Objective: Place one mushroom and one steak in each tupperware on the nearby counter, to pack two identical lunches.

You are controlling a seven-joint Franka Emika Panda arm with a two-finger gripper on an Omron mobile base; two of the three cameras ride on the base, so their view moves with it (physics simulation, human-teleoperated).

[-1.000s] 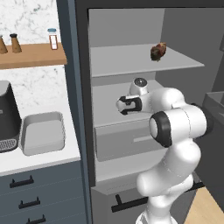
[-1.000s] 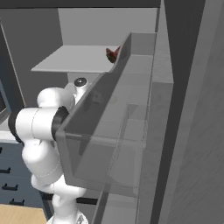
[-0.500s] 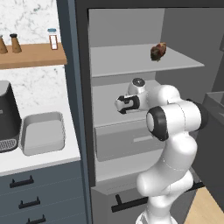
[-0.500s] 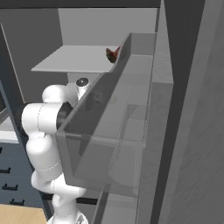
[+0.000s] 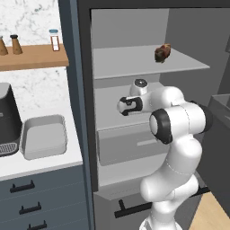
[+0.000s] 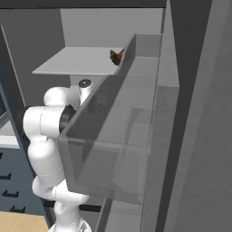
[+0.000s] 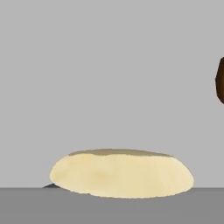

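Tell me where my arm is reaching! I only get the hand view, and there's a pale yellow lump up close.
Observer: The arm reaches into an open fridge, at the shelf under the top one.
Operator: Is there a box for the food?
Observer: Yes, a pale grey tupperware sits on the white counter, left of the fridge.
Operator: What's next to it?
Observer: A black coffee machine, just on its left.

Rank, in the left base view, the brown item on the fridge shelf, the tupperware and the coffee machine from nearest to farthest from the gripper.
1. Brown item, above right of the gripper.
2. Tupperware, on the counter, left.
3. Coffee machine, far left.
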